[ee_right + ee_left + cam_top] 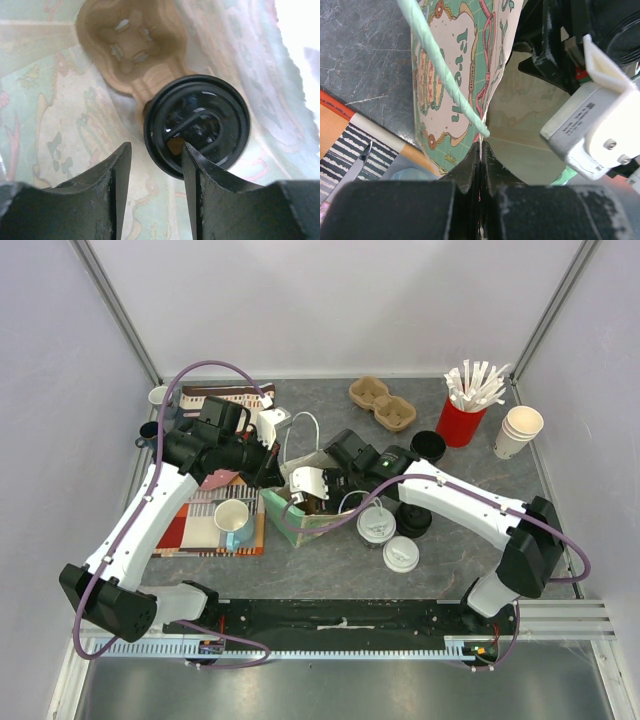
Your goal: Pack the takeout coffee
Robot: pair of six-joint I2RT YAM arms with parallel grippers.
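Left gripper [480, 147] is pinching the bag [455, 75] rim tight, right gripper [156, 150] is hanging jaws apart inside it over a black-lidded cup [197, 125] in the carrier [125, 45], and a white-lidded coffee and a loose white lid are sitting unpacked on the table [330, 565] beside the bag.

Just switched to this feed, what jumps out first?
Both arms meet at the patterned gift bag mid-table: the left gripper pinches its rim while the right gripper hangs open inside, over a black cup in a brown pulp carrier. A white-lidded cup and a loose white lid are on the table just right of the bag.
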